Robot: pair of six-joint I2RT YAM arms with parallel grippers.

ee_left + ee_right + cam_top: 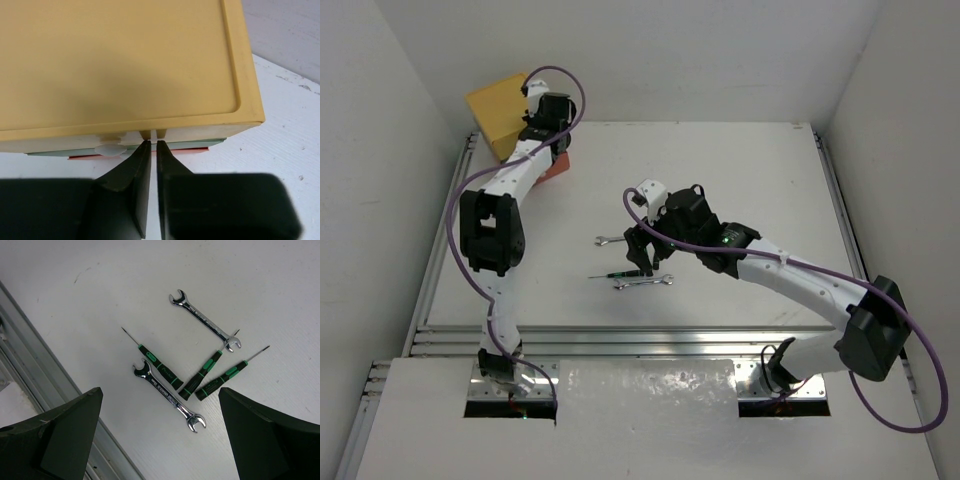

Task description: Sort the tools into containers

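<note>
From above, the left hand (548, 122) sits at the stacked drawers (498, 110), and the right hand (640, 258) hangs over tools on the tabletop (750, 180). In the left wrist view the fingers are nearly closed with their tips at the yellow drawer (120, 65) front, and a white knob (110, 148) is just left of them. In the right wrist view the fingers are spread wide; ahead between them, two wrenches (205, 322) lie parallel, upper-left to lower-right, one screwdriver (152, 359) points upper-left, and two other screwdrivers (202, 374) point upper-right.
</note>
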